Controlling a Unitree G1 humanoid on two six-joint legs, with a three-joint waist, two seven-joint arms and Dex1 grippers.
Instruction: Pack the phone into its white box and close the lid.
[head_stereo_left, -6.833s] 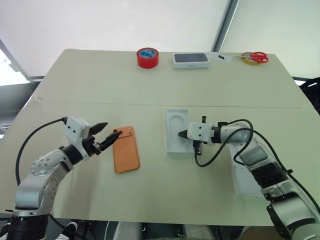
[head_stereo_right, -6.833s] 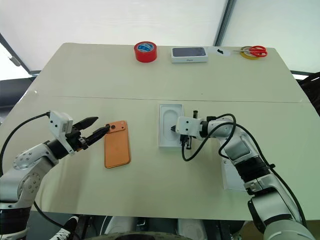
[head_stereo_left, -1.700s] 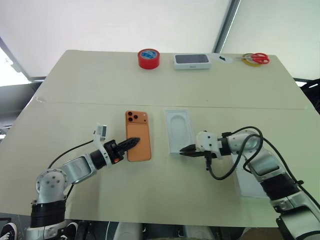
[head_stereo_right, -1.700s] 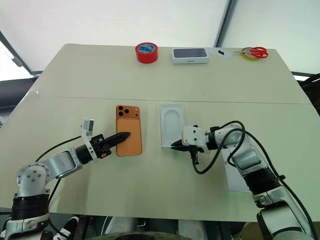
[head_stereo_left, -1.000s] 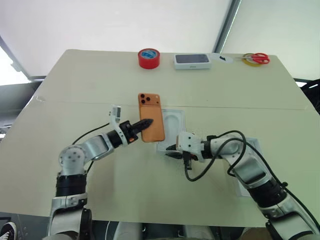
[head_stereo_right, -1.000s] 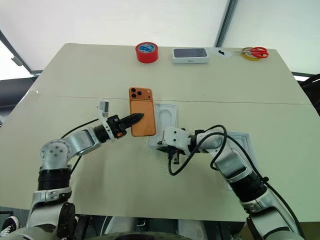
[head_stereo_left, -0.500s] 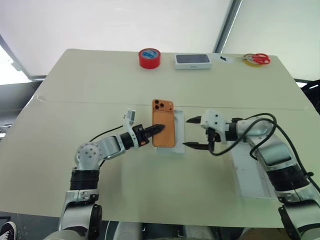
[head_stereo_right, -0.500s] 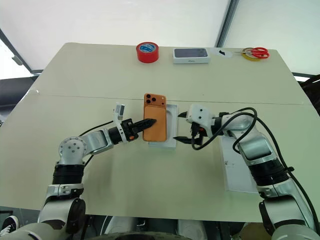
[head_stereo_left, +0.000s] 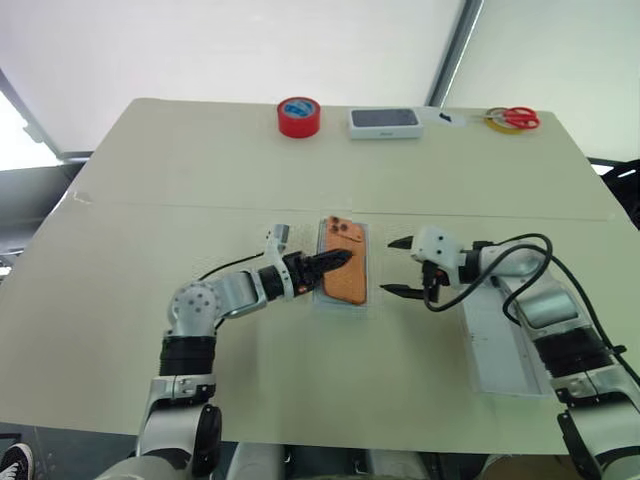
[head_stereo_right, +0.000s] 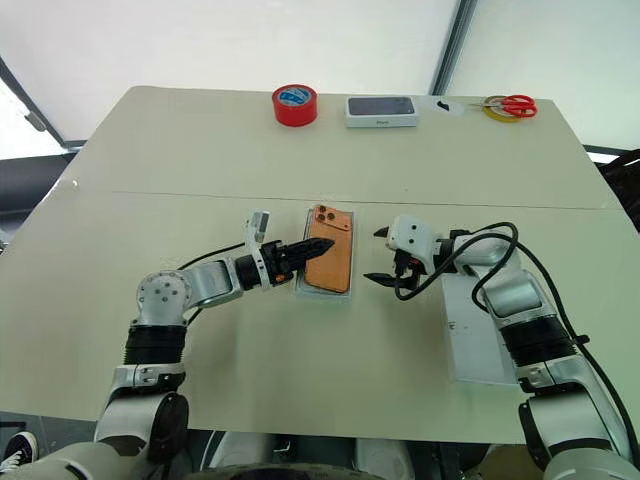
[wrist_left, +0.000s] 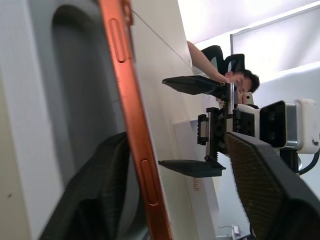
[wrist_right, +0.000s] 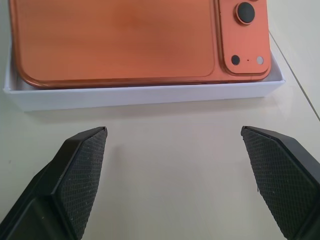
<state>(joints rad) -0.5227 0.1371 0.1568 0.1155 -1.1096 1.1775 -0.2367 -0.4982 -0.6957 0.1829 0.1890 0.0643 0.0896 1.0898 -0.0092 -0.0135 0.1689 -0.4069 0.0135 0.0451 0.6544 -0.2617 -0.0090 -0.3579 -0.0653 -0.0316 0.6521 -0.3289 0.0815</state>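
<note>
Left gripper (head_stereo_left: 340, 259) fingers spread either side of phone (head_stereo_left: 346, 272), one under its edge, loose not clamped: likely steadying drop-in. Phone over white box (wrist_right: 150, 95), camera end far, tilted, not fully seated. Right gripper (head_stereo_left: 398, 267) jaws wide, empty, just beside box: clear for seating. Lid (head_stereo_left: 500, 340) well right on table (head_stereo_left: 300, 160), unused.

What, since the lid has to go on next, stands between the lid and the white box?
The right tool hangs open just beside the white box, between it and the lid, with its arm above the lid. The left tool straddles the edge of the phone, which lies tilted in the box.
</note>
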